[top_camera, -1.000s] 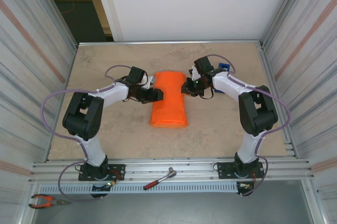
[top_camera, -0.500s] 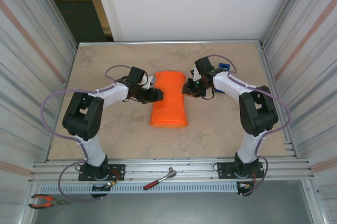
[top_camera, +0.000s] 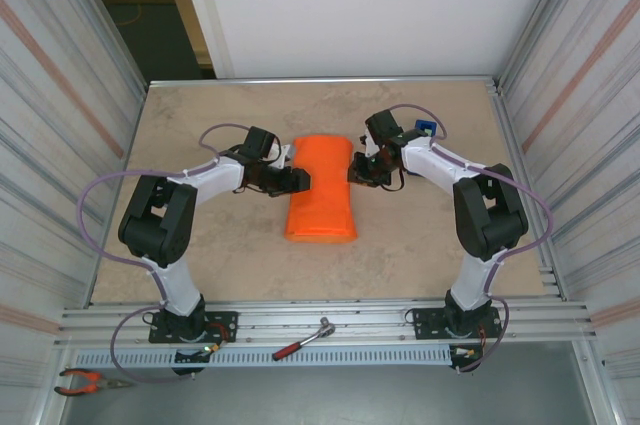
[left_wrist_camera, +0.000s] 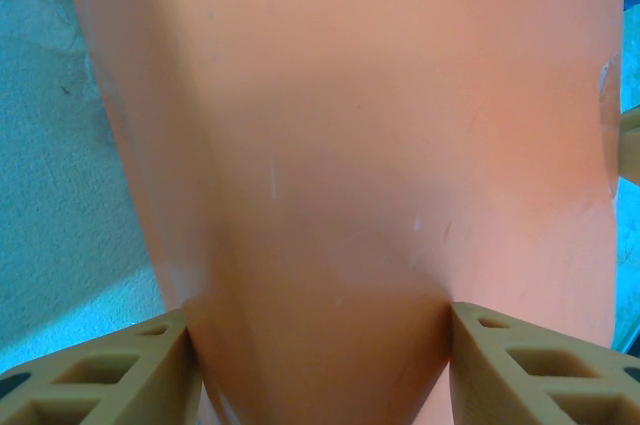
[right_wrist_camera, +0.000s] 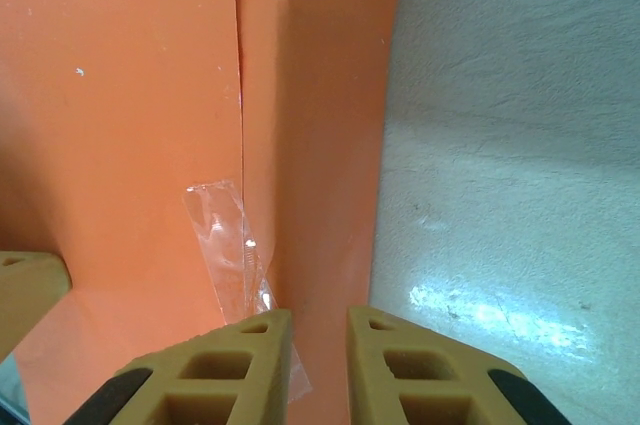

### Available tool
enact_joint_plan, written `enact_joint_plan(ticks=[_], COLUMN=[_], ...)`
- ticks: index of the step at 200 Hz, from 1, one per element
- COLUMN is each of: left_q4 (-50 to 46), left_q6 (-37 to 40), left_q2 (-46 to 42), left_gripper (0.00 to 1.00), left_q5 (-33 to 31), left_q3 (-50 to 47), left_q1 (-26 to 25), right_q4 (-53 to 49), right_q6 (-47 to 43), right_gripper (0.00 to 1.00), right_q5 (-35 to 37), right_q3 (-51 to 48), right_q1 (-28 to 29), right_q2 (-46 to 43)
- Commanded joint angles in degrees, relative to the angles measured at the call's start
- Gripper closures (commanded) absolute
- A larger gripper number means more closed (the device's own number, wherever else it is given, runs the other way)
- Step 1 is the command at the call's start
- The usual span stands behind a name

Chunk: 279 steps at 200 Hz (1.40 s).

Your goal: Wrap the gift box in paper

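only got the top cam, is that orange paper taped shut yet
Observer: One clear strip of tape crosses the overlapped edge of the paper, seen from the right wrist.
Operator: where's the right tool against it
Observer: The right tool is at the strip's near end, fingers a narrow gap apart.
Operator: and the left one, actually gripping
Observer: Yes. From the left wrist, the left tool has a finger pressed on each side of the paper, which narrows between them.
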Motion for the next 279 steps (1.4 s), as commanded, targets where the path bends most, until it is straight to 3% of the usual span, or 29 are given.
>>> enact_joint_plan(ticks=[1, 166, 213, 279], left_q4=[-9.06, -8.96, -8.95, -8.79], left_q6=[0.62, 0.52, 0.48, 0.44], left_q2=[6.6, 6.43, 5.99, 5.86], left_gripper=[0.4, 0.4, 0.4, 0.4], left_q5=[-9.3, -9.14, -9.04, -8.95], left_q3=[-4.76, -4.82, -4.96, -5.09], left_q1=[-2.07, -2.07, -2.06, -2.06], right_q4=[-1.63, 8.17, 5.42, 7.49], right_q6=[-1.39, 3.15, 2.52, 5.15], right_gripper=[0.8, 0.88, 0.9, 0.91], right_q5=[0.92, -4.6, -3.66, -6.81], right_q3=[1.19, -5.72, -6.83, 1.33], right_q1=[0.76, 0.23, -4.32, -1.48], right_q2=[-0.08, -2.0, -6.7, -2.29])
